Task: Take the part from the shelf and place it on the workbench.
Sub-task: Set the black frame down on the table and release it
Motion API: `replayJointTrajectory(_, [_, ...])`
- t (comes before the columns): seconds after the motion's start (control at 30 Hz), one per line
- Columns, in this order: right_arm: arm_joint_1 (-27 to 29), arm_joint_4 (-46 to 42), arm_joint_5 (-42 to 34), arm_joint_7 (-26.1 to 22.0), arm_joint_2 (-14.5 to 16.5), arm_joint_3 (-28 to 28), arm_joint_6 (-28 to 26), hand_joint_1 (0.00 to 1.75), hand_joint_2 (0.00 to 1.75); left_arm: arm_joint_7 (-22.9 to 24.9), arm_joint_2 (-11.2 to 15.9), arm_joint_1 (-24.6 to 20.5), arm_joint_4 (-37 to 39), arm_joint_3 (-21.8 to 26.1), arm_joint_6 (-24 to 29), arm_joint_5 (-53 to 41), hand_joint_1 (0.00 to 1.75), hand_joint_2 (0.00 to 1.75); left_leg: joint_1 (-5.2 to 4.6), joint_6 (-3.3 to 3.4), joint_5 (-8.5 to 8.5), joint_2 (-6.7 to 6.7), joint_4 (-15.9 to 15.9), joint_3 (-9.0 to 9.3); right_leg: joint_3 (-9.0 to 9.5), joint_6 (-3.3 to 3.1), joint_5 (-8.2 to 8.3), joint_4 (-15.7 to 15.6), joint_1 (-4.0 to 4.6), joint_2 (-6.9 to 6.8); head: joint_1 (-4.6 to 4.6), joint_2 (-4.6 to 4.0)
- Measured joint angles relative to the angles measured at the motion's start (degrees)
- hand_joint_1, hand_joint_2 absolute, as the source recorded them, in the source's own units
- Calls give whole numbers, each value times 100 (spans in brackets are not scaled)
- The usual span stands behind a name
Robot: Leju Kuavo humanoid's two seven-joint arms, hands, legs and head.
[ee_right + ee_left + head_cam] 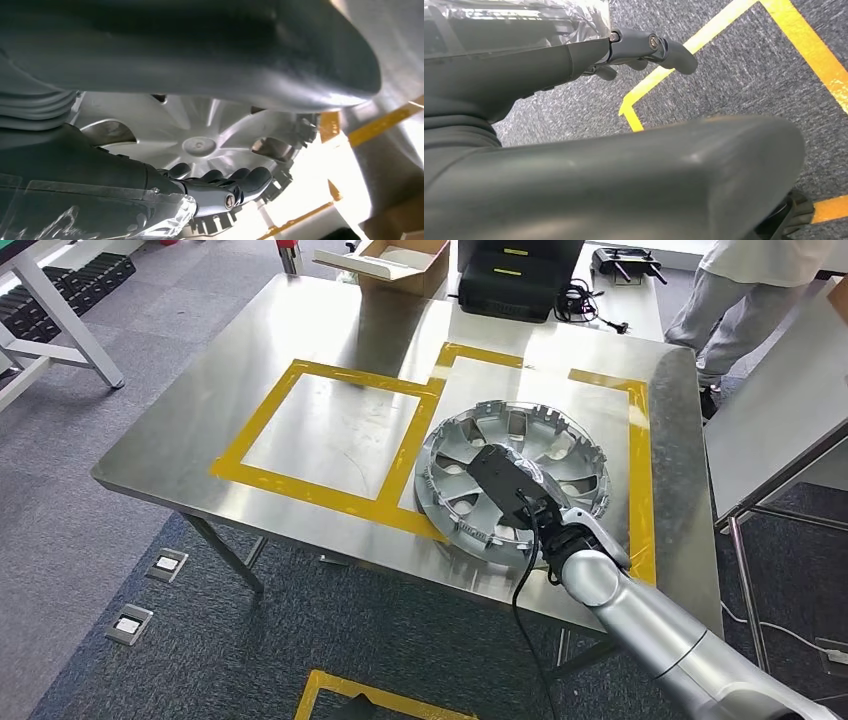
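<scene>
part: silver plastic wheel cover with spoke cut-outs and clip tabs round its rim, lying inner face up on the workbench, toward the near right corner, inside the right-hand taped box; its near-left rim overlaps the tape line dividing the two boxes.
workbench: brushed stainless steel table marked with yellow tape rectangles; the cover looks fully supported by it.
right hand: dark hand with a plastic-wrapped back, palm down over the cover's near half. In the right wrist view the fingers are curled in just over the spokes near the hub; cannot tell whether they grip a spoke or merely rest there.
left hand: dark hand hanging over grey carpet with yellow floor tape; fingers loosely curled, nothing in them.
stage: placing looks almost done, release and pull-back remain.
risk 1: if fingers are hooked in a cut-out or under a spoke, lifting the arm would drag or tip the cover.
risk 2: a drag toward the robot would push the cover at the near edge, which is close; it could overhang or drop.
risk 3: clip tabs are thin, a snagged finger could bend one.
risk 4: black cable hanging from the wrist near the edge could catch the rim.
bystander: person in light clothes beyond the far right corner, well apart.
</scene>
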Motion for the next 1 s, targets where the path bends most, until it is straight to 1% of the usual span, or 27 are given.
replayJointTrajectory(0.1, [17, -369, -200, -277, -43, -170, -235, 0, 0, -80, 6, 55, 0, 58, 13, 26, 0, 0, 0, 0, 0, 1, 0, 1, -1, 0, 0, 0, 0, 0, -1, 0])
replayJointTrajectory(0.23, [29, -1133, -516, -591, -185, -470, -544, 0, 0, -206, 29, 124, 0, 142, 14, 91, 0, 0, 0, 0, 0, 1, 0, 3, -1, 0, 0, -1, 0, 2, -1, 0])
replayJointTrajectory(0.4, [71, -1863, -662, -736, -357, -754, -630, 0, 0, -241, 50, 155, 0, 213, 14, 109, 0, 0, 0, 0, 0, 2, 0, 4, 0, 0, 1, -1, -1, 3, -1, 0])
replayJointTrajectory(0.57, [255, -2621, -1045, -1240, -608, -1026, -787, 0, 0, -328, 62, 209, 0, 296, 33, 195, 0, 0, -3, 2, -2, 2, 5, 7, 2, 5, 5, -5, -3, 3, -1, 0])
replayJointTrajectory(0.7, [497, -3284, -1213, -1412, -875, -1244, -822, 0, 0, -384, 93, 271, 0, 356, 40, 271, 0, 0, -21, 20, -13, 2, 18, 6, 5, 27, 11, -16, -22, 4, -1, 0])
replayJointTrajectory(0.8, [688, -3662, -1255, -1505, -1035, -1360, -808, 0, 0, -420, 114, 288, 0, 406, 40, 304, 0, 0, -49, 45, -24, 4, 21, 6, 4, 60, 13, -19, -50, 13, -3, 0])
replayJointTrajectory(0.87, [782, -3863, -1262, -1543, -1121, -1413, -799, 0, 0, -434, 124, 284, 0, 448, 42, 310, 0, 0, -63, 82, -4, 6, 11, 8, 11, 101, 35, -33, -66, 18, -4, 0])
replayJointTrajectory(0.9, [818, -3947, -1262, -1555, -1163, -1437, -794, 0, 0, -437, 127, 279, 0, 463, 44, 314, 0, 0, -50, 110, 22, 15, -17, 15, 11, 122, 27, -34, -69, 19, -4, 0])
replayJointTrajectory(0.93, [847, -4022, -1262, -1565, -1203, -1463, -789, 0, 0, -440, 130, 274, 0, 474, 46, 320, 0, 0, -35, 138, 53, 25, -49, 20, -6, 141, -18, 5, -68, 18, 1, 0])
replayJointTrajectory(0.97, [868, -4081, -1263, -1574, -1239, -1486, -784, 0, 0, -444, 131, 266, 0, 481, 47, 330, 0, 0, -18, 161, 78, 35, -81, 22, -64, 151, -134, 140, -66, 17, 10, 0])
replayJointTrajectory(1.0, [891, -4134, -1263, -1581, -1277, -1505, -777, 0, 0, -448, 130, 260, 0, 488, 48, 340, 0, 0, -5, 178, 96, 44, -102, 20, -172, 160, -309, 395, -67, 14, 20, 0])
